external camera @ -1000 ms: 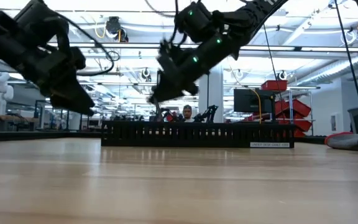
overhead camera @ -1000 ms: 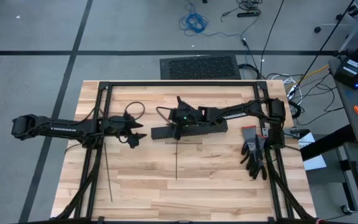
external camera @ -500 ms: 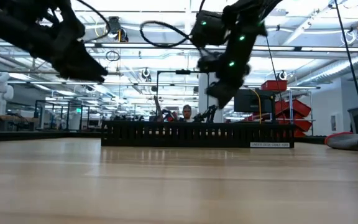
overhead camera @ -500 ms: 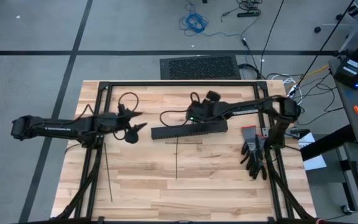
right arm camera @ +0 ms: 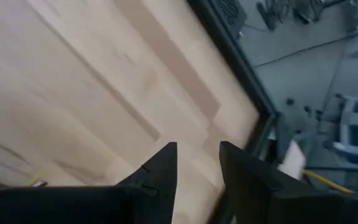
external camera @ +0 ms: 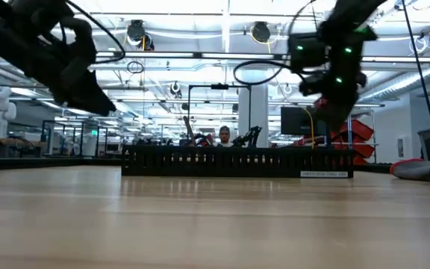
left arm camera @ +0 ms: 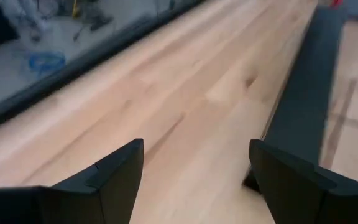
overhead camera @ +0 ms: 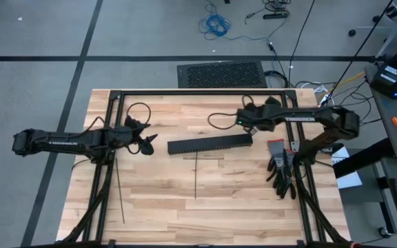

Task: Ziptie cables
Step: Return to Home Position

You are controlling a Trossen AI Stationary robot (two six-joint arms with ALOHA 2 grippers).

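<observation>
The work gloves, a dark-looking pair with grey and red cuffs and splayed fingers, lie flat at the table's right edge; in the low view the gloves [external camera: 422,169] show at the far right. Two zipties, thin dark strips, lie flat on the wood: one [overhead camera: 196,176] near the middle, one [overhead camera: 120,193] at the left. My left gripper [overhead camera: 147,143] [left arm camera: 197,163] hovers open left of the black slotted duct, holding nothing. My right gripper [overhead camera: 264,107] [right arm camera: 199,149] hangs above the far right of the table, narrowly open with nothing between its fingers.
The long black slotted duct [overhead camera: 210,145] [external camera: 237,161] lies across the table's middle. Black frame rails [overhead camera: 198,93] border the table. A floor grille [overhead camera: 220,74] and a blue coiled cable [overhead camera: 216,26] lie beyond the far edge. Bare wood spreads over the near half.
My right gripper has swung from above the duct's left part toward the table's right and far edge, tipping up from pointing steeply down. My left gripper has risen a little and tipped up. Nothing on the table has moved.
</observation>
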